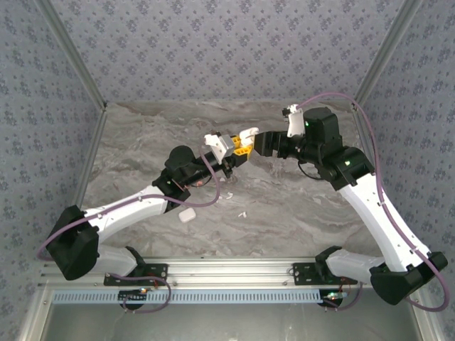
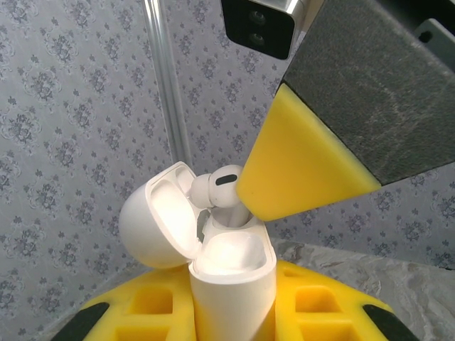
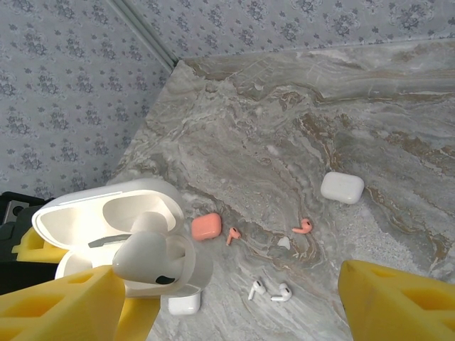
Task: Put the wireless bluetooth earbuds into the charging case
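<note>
My left gripper (image 2: 231, 312) is shut on a white charging case (image 2: 234, 284) and holds it upright above the table, its lid (image 2: 153, 224) swung open. A white earbud (image 2: 213, 188) sits stem-down in the case's far slot. One yellow finger (image 2: 298, 163) of my right gripper touches it from the side. In the right wrist view the same earbud (image 3: 149, 256) stands in the open case (image 3: 106, 213) beside that finger (image 3: 64, 305), and my right gripper (image 3: 234, 305) is open, its jaws wide apart. From above, both grippers (image 1: 229, 151) (image 1: 250, 142) meet mid-table.
On the marble table below lie a salmon case (image 3: 206, 226), two orange earbuds (image 3: 232, 235) (image 3: 304, 226), two white earbuds (image 3: 256, 288) (image 3: 282, 293), a closed white case (image 3: 342, 187) and another white case (image 3: 183, 303). Patterned walls enclose the table.
</note>
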`<state>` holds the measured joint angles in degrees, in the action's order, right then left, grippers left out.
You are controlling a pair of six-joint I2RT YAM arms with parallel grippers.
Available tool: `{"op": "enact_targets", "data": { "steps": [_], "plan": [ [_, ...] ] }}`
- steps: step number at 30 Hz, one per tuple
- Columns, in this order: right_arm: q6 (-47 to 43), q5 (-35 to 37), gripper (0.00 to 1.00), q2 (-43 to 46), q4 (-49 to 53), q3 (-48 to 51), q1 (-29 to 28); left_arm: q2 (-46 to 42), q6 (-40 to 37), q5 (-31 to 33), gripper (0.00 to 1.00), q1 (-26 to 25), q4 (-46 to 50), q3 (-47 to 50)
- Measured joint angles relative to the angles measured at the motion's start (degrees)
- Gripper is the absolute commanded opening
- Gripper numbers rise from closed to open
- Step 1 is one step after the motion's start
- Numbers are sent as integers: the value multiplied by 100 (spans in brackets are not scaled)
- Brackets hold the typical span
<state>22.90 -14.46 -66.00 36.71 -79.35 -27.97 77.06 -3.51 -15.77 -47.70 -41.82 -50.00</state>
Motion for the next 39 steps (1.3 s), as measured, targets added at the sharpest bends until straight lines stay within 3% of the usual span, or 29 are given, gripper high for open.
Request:
{"op": "enact_targets", "data": {
  "steps": [29, 39],
  "plan": [
    [-68, 15, 81, 46, 151, 0, 160, 0, 0, 42, 0, 0, -24, 0],
    [-151, -264, 88, 245, 9, 2, 175, 0, -2, 83, 0, 0, -22, 0]
  ]
}}
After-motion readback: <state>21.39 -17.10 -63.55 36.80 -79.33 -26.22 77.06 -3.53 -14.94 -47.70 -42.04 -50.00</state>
